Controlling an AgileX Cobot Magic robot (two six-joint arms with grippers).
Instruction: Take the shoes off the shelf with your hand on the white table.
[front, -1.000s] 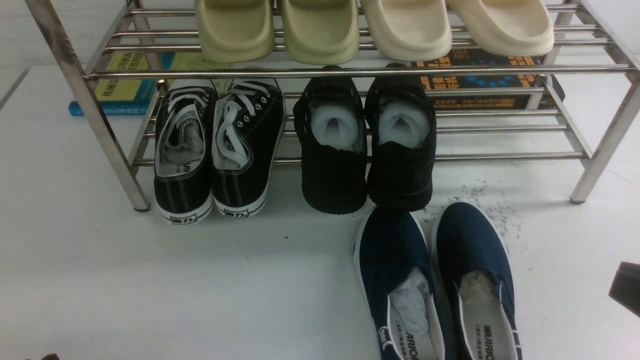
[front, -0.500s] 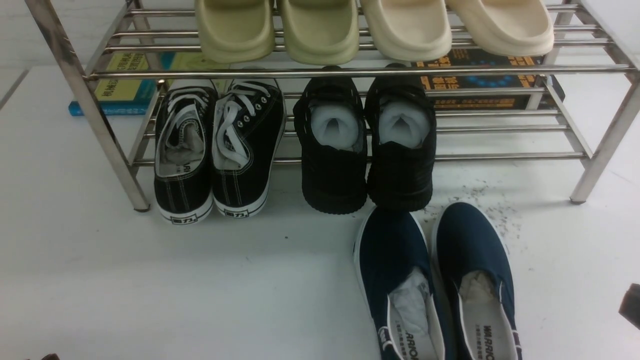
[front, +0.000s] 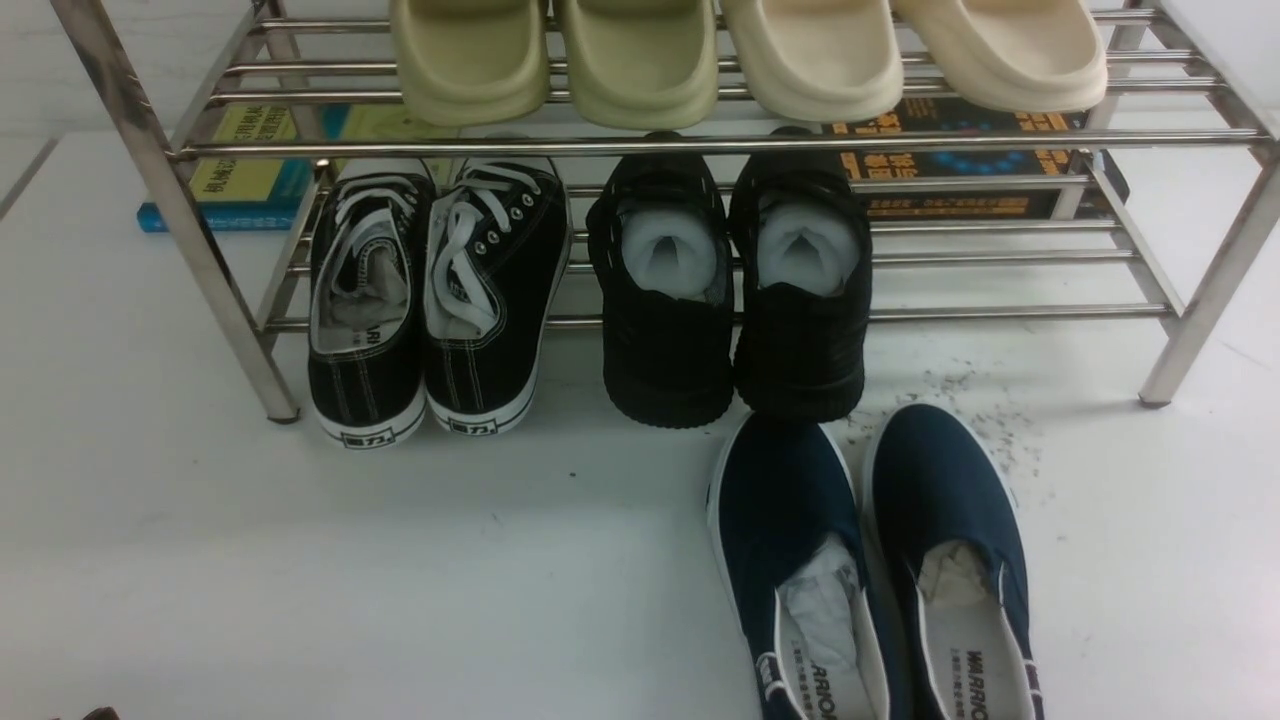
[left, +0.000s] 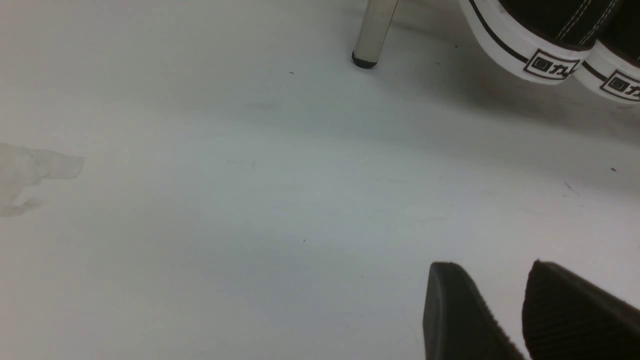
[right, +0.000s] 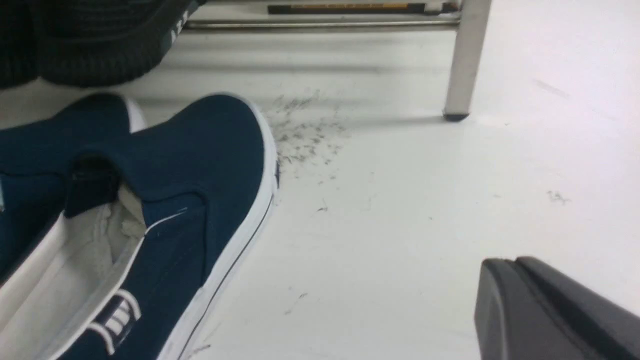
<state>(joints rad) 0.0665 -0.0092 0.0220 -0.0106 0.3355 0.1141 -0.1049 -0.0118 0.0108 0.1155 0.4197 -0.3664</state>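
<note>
Although the navy shoes (front: 870, 570) already lie lengthwise on the white table (front: 300, 580) by its near edge, clear of the shelf (front: 1200, 300), the right gripper (right: 520, 300), nearer them, is seen pinched together, grasping nothing.

black sneakers (front: 430, 300), cream slides (front: 750, 50), books (front: 250, 165)

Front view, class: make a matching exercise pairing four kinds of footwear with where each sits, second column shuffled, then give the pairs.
Column one:
1. navy slip-ons
2. laced sneakers
3. black shoes
4. cream slippers

Column two:
A. top tier of the shelf
B. lower tier, left end
C. on the table, off the shelf
D. lower tier, middle

Pairs: 1-C, 2-B, 3-D, 4-A
</note>
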